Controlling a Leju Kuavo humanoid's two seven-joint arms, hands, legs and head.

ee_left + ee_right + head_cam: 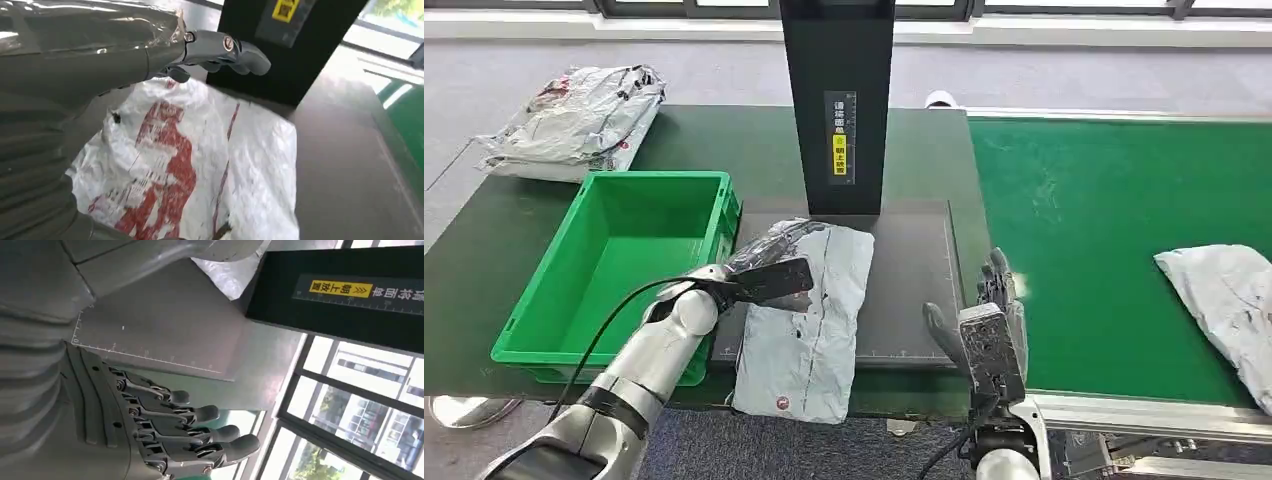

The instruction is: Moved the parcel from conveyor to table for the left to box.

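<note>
- Desk (484,250) carrying dark mat (914,280), green crate (624,250), black scanner post (837,100); heap of bagged parcels (574,120) at far left corner.
- Conveyor (1104,220) on right, second parcel (1224,300) waiting on belt near the edge of view.
- Parcel (809,320) lying on mat beside crate, near end overhanging desk edge: likely to slide to floor if dragged toward the robot or released early.
- Left hand (764,278) over parcel's top left corner, fingers (240,50) extended; contact or hold not discernible. Thin film grip could tear or slip; loose bag could snag crate rim during lift.
- Right hand (986,325) between mat and belt, fingers (200,415) apart, holding nothing. Risk of clipping mat edge if swung left.
</note>
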